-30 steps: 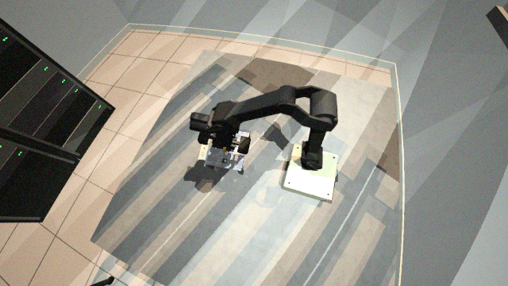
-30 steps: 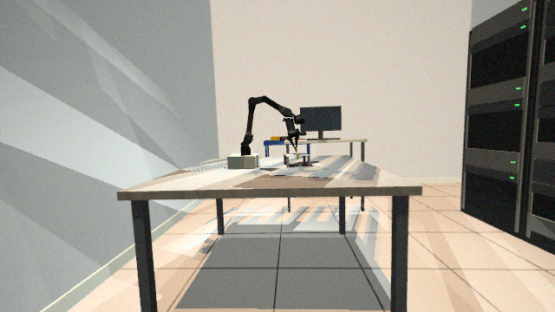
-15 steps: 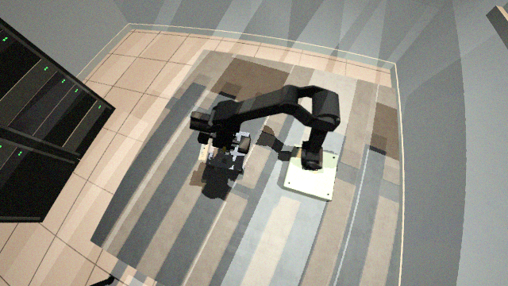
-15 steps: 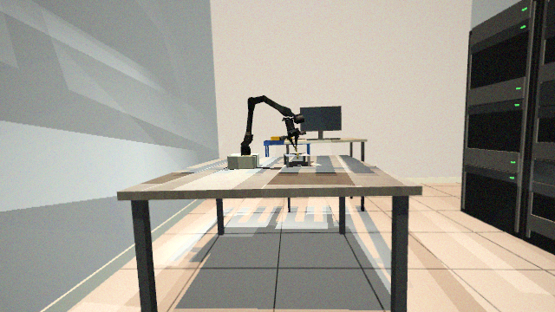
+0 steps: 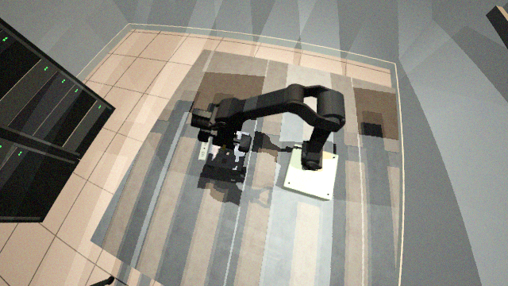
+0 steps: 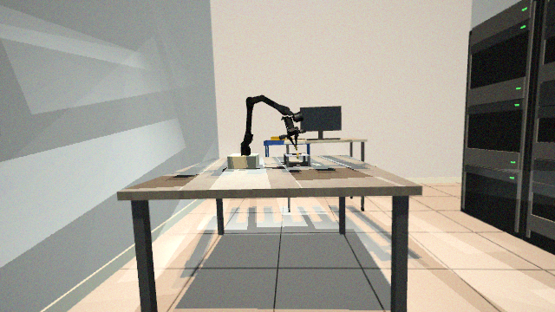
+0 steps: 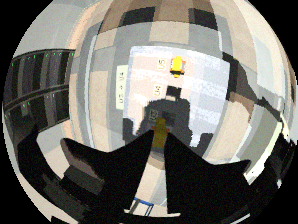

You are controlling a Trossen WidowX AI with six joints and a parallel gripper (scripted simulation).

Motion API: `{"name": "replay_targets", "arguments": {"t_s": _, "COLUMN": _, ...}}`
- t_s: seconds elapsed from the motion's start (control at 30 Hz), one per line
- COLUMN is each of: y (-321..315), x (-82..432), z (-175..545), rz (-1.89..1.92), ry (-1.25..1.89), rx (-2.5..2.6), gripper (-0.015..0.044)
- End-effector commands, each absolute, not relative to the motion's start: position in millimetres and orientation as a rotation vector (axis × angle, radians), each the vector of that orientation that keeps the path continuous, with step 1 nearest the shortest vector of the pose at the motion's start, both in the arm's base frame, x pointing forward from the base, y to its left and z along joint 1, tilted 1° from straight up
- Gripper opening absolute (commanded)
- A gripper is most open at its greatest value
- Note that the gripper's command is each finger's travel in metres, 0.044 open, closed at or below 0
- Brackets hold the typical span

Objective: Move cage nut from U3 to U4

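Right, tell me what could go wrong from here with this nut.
The pincer is shut on the yellow cage nut by the U3 label. Possible risks:

1. The pincer's dark shape hides much of the nut, so a tilted grip might go unnoticed and it could enter U4 crooked.
2. The other nut sits at U5, right beside U4; a wide release might nudge it.
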State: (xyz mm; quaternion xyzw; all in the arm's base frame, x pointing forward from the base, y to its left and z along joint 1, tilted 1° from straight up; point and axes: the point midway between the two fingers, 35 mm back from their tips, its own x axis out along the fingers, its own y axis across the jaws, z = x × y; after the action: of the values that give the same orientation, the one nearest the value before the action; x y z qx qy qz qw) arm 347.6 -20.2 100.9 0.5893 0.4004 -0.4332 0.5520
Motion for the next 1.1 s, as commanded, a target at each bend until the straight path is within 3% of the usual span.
{"name": "replay_targets", "arguments": {"t_s": 0.0, "y": -34.9, "x": 345.7, "z": 101.3, "rz": -1.023, "ry": 0.946, "rx": 1.395, "gripper": 0.0038}}
{"name": "replay_targets", "arguments": {"t_s": 1.07, "y": -57.5, "x": 346.0, "z": 98.6, "rz": -1.08, "ry": 1.008, "rx": 1.368, "gripper": 0.0036}}
